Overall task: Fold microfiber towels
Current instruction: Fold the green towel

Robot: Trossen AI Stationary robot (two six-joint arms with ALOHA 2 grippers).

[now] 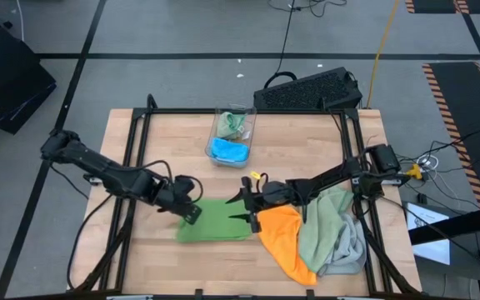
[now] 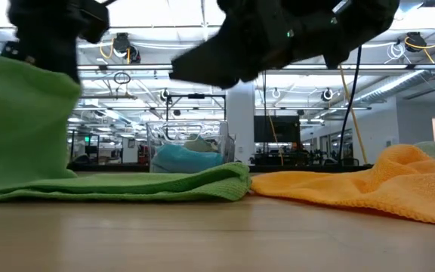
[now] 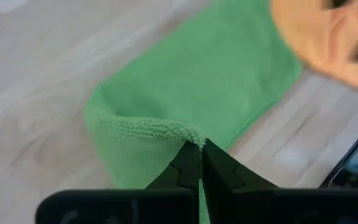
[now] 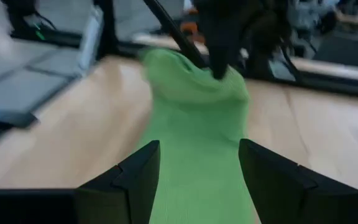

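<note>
Light wooden tabletop (image 1: 148,150) inside a black metal frame (image 1: 132,133). Clear plastic bin (image 1: 233,133) at far centre of the tabletop, upright. Black slotted panel (image 1: 307,90) lying on the floor just beyond the far right corner. Yellow cable (image 1: 382,46) running away across grey floor tiles (image 1: 165,33). White papers (image 1: 427,223) right of the table.

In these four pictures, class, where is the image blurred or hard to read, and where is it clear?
High view: evenly lit and sharp. Low view: bright ceiling lights leave the arms as dark silhouettes. Left wrist view: the orange towel is smeared. Right wrist view: the bright green towel and the room behind are soft; the right gripper is clearer.
</note>
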